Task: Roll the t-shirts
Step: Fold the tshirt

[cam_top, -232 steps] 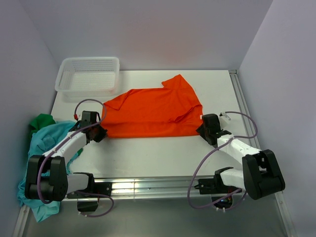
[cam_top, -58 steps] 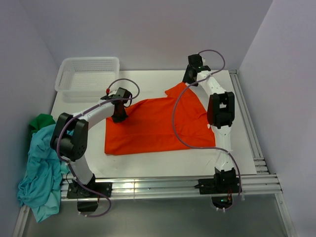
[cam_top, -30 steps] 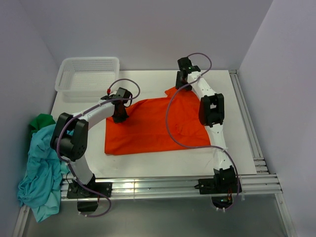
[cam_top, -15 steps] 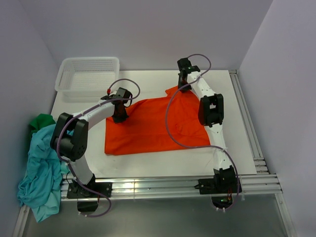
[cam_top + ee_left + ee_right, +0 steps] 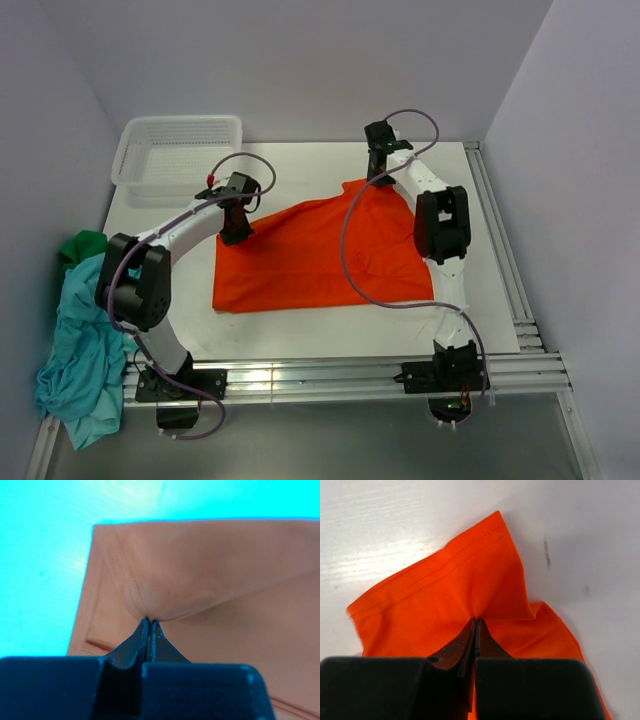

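Note:
A bright orange t-shirt (image 5: 320,250) lies spread on the white table. My left gripper (image 5: 236,228) is shut on its far left corner, the fabric (image 5: 165,595) puckered up at the fingertips. My right gripper (image 5: 376,176) is shut on the far right sleeve part, the cloth (image 5: 465,590) pinched and lifted in a small peak. A teal-blue t-shirt (image 5: 85,340) and a dark green t-shirt (image 5: 85,245) lie heaped off the table's left edge.
A white mesh basket (image 5: 178,152) stands at the table's far left corner. The metal rail (image 5: 310,378) runs along the near edge with both arm bases on it. Grey walls close in on the left, back and right.
My right gripper has closed on the orange sleeve and shifted slightly right. The left gripper, still shut on the shirt's corner, has moved a little back and left, pulling the far edge taut.

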### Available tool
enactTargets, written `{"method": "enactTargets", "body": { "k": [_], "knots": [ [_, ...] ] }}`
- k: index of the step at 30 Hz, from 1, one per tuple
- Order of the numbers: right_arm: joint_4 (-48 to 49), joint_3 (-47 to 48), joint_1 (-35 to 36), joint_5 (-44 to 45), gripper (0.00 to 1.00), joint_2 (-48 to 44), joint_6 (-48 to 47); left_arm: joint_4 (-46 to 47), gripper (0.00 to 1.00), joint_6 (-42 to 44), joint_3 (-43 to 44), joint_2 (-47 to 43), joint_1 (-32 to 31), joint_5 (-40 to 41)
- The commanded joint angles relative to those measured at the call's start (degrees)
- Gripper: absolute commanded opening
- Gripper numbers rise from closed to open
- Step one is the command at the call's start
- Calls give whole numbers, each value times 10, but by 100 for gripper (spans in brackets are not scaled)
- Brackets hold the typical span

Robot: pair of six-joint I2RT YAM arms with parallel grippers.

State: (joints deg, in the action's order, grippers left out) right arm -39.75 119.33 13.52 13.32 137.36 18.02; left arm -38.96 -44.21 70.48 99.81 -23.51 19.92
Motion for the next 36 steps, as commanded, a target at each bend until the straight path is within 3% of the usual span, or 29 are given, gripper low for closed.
{"method": "enactTargets", "body": {
  "k": [1, 8, 29, 33, 36],
  "knots": [
    [77, -51, 0, 27, 0, -103, 14, -15, 0, -3, 28, -43, 22, 19],
    [145, -187, 8, 48, 0, -176, 26, -16, 0, -7, 41, -38, 52, 36],
    [215, -425, 72, 152, 0, -292, 92, 10, 0, -5, 45, -23, 67, 96],
    [203, -444, 85, 161, 16, -302, 106, 14, 0, -4, 39, -16, 71, 94],
    [222, -473, 87, 138, 40, -330, 105, 21, 0, -4, 27, -16, 72, 96]
  ]
}}
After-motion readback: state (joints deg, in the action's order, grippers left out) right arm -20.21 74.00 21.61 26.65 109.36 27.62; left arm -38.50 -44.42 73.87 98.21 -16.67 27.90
